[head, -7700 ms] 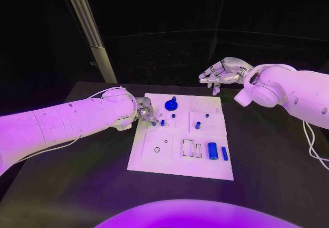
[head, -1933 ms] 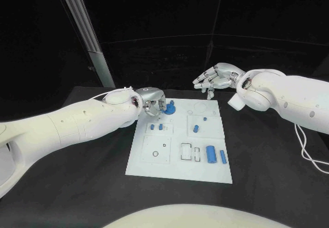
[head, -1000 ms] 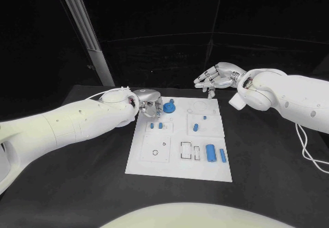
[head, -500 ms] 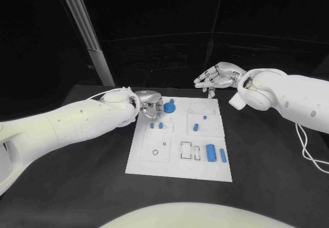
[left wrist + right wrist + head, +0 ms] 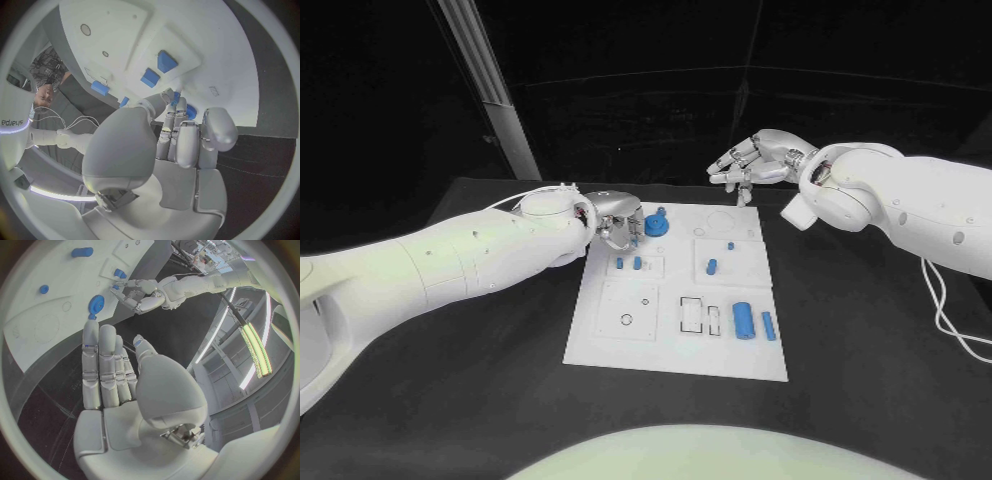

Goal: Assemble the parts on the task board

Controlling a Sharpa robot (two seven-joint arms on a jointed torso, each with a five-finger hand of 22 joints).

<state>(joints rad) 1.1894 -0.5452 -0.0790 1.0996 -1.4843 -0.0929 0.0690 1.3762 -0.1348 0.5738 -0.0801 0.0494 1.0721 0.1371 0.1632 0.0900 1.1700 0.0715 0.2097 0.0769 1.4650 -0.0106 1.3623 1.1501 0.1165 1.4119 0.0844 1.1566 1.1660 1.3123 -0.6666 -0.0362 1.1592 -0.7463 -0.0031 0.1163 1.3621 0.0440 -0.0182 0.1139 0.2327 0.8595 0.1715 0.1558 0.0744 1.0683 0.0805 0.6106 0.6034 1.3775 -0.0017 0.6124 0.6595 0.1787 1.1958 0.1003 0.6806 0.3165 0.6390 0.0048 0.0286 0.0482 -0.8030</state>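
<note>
Left robot hand (image 5: 617, 222) sits at the upper-left corner of the task board (image 5: 678, 352), fingers bunched and pointing down, just beside the round blue part (image 5: 656, 226); the left wrist view shows a small blue piece (image 5: 177, 95) at the fingertips, looks pinched for seating, but contact is hard to confirm. Right robot hand (image 5: 759, 160) hovers past the board's far edge, upper centre-right of the head view, fingers loosely curled, holding nothing, likely parked clear. Board lies mid-desk (image 5: 877, 350). Two short blue parts (image 5: 629, 265) lie just below the left hand; blue cylinder (image 5: 743, 320) and slim pin (image 5: 769, 325) at lower right, not yet placed, I'd say.
</note>
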